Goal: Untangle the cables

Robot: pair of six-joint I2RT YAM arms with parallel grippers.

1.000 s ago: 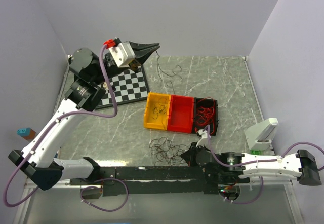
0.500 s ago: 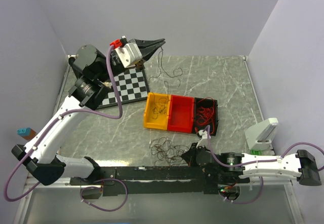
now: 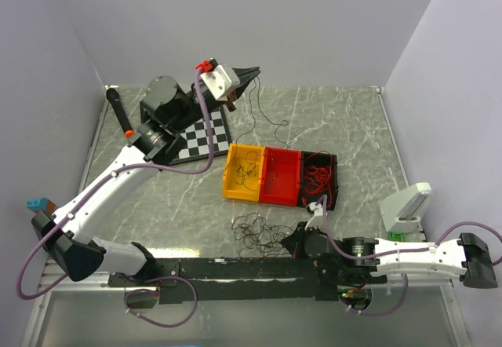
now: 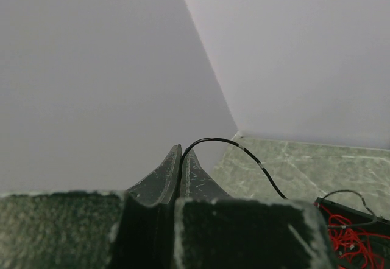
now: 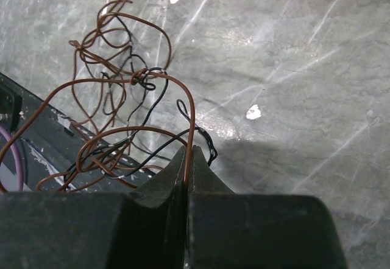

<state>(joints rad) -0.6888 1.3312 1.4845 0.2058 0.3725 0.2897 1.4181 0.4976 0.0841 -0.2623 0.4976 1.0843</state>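
A tangle of brown and black cables (image 3: 255,233) lies on the marble table near the front edge. My right gripper (image 3: 292,242) is shut on a brown wire (image 5: 190,120) at the tangle's right side; the tangle (image 5: 119,92) spreads out to its upper left in the right wrist view. My left gripper (image 3: 252,75) is raised at the back of the table, shut on one black cable (image 3: 265,115) that hangs down toward the table. In the left wrist view the black cable (image 4: 244,150) arcs out from the closed tips (image 4: 181,154).
A yellow bin (image 3: 232,176) with a few dark wires, a red bin (image 3: 281,176) and a black bin (image 3: 332,176) with red wires (image 4: 344,235) stand in a row mid-table. A checkerboard (image 3: 196,136) lies back left. A white object (image 3: 406,206) stands at right.
My left arm has swung to the right along the back wall, carrying the hanging black cable with it. The right gripper and the tangle have not moved.
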